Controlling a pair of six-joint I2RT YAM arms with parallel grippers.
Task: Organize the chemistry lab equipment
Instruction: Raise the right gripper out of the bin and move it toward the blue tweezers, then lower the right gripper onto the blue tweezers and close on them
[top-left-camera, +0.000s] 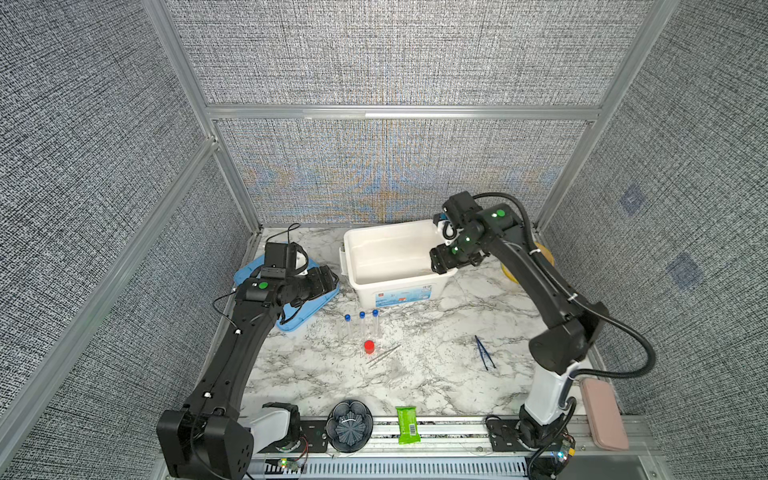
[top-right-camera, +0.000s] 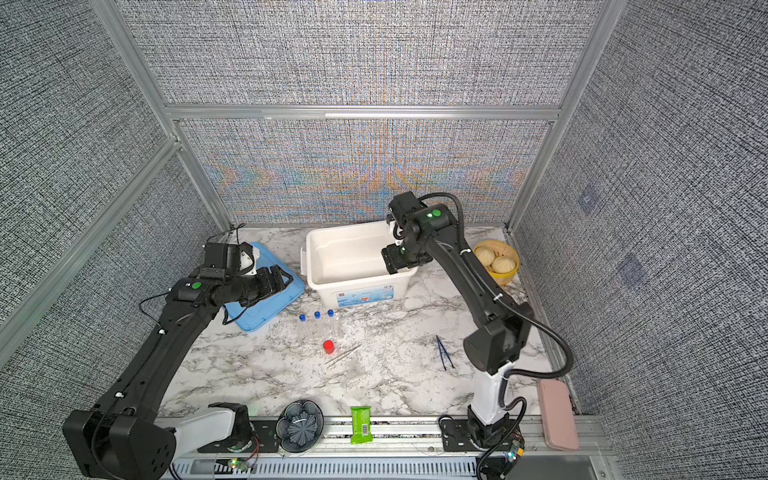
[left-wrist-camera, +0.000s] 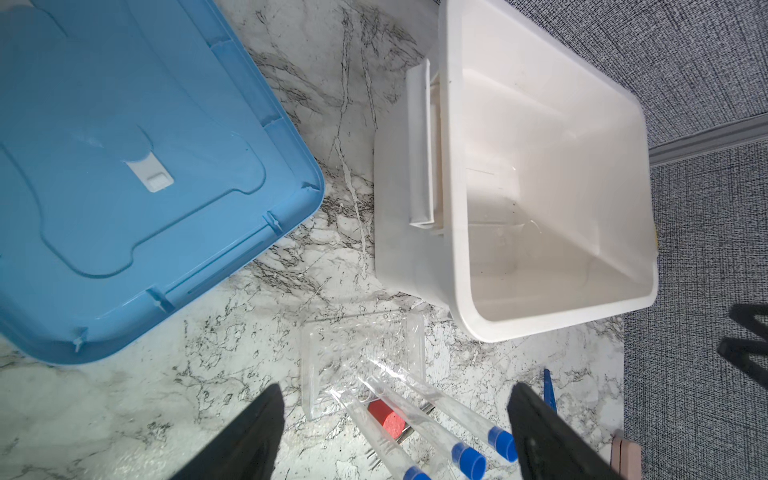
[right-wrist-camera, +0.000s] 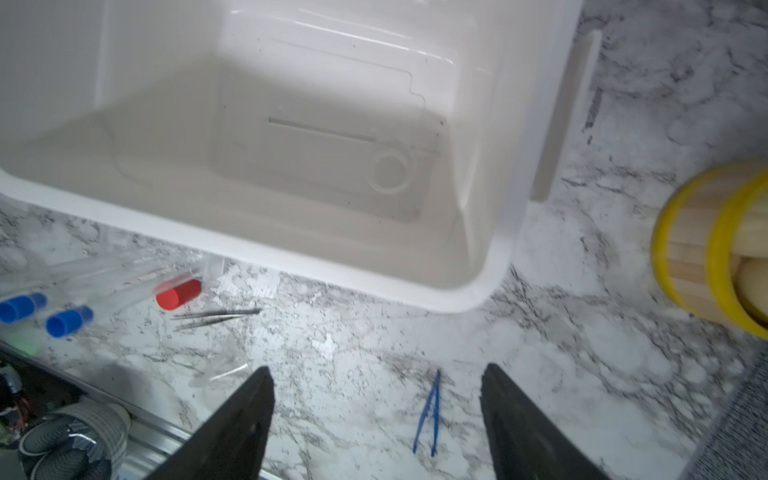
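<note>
Near splayed right gripper (right-wrist-camera: 378, 370), yellow basket (top-right-camera: 506, 277) unhidden in a top view; left gripper (left-wrist-camera: 395, 388) splayed, empty.

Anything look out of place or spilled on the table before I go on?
Nothing visibly spilled or broken. What looks odd is food on a lab table: a green snack packet lying at the front edge and a yellow basket of buns beside the white bin.
</note>
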